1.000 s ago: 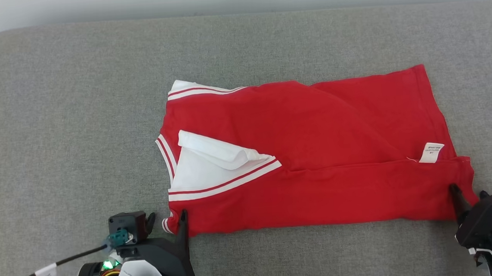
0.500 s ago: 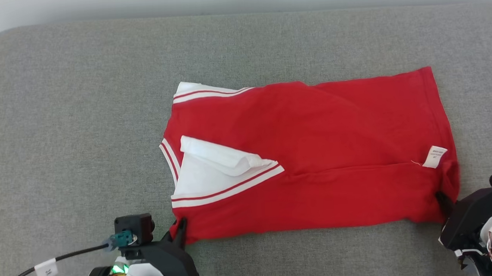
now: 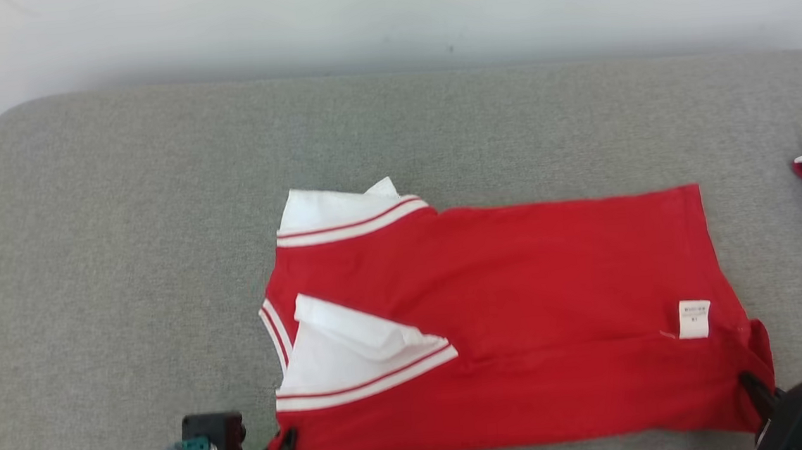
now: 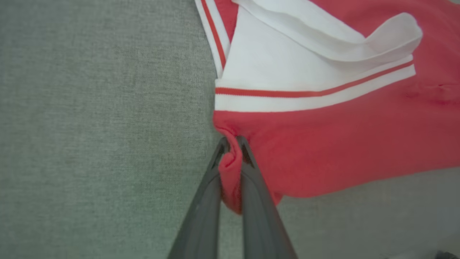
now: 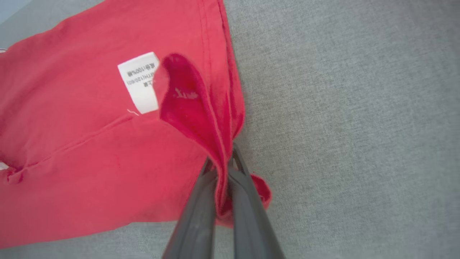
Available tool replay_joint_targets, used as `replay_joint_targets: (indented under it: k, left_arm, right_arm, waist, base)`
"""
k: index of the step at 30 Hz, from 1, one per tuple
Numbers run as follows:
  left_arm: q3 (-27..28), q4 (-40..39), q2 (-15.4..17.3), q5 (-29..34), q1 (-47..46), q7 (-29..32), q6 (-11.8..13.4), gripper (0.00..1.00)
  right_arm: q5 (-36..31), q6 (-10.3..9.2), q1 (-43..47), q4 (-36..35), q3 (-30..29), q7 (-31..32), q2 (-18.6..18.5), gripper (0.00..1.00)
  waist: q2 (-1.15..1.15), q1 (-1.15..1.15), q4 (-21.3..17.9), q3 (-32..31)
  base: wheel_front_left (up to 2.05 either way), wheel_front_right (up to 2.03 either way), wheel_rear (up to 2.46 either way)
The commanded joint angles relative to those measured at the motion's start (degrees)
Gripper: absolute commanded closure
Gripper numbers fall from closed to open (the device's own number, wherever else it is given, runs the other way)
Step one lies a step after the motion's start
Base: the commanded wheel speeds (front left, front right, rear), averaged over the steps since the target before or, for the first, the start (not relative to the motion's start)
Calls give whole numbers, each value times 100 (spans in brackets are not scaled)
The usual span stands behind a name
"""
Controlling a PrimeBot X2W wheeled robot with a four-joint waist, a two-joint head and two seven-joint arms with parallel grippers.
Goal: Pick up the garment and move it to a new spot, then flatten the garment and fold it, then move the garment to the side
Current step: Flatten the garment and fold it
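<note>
Left gripper (image 4: 231, 144) and right gripper (image 5: 221, 160) each clamp a near corner of the red shirt (image 3: 518, 280) on grey upholstery (image 3: 126, 237).

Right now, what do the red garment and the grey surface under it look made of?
Red garment with white striped trim: soft matte knit, probably cotton; it creases limply. Grey surface: matte woven upholstery fabric, fine flecked weave; rounded corner hints padding.
</note>
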Motion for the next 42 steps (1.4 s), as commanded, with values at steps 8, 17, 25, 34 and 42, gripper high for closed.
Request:
replay_joint_targets:
  k: [8,17,25,34,42]
  left_arm:
    - [-106,-362,279,-59,626,263,226,100]
    - [-123,-552,451,-76,880,537,585,100]
    - [-84,-642,537,59,886,607,870,0]
    - [216,-999,845,168,884,542,1262,0]
    - [390,-1203,1068,517,-109,329,950,0]
  right_arm:
    - [238,17,457,111,-121,33,12,100]
    - [458,17,671,500,-48,-183,11,100]
    - [267,12,432,514,-262,-732,11,0]
    - [-62,12,115,176,-413,-1088,12,0]
    - [-384,12,-361,-92,-222,-1178,12,0]
  waist:
    - [-1,0,-188,-183]
    - [-1,0,-185,-167]
    - [-1,0,-195,-177]
    - [-1,0,-209,-235]
    - [-1,0,-209,-198]
  base:
    - [0,0,0]
    - [0,0,0]
    - [0,0,0]
    - [0,0,0]
    - [0,0,0]
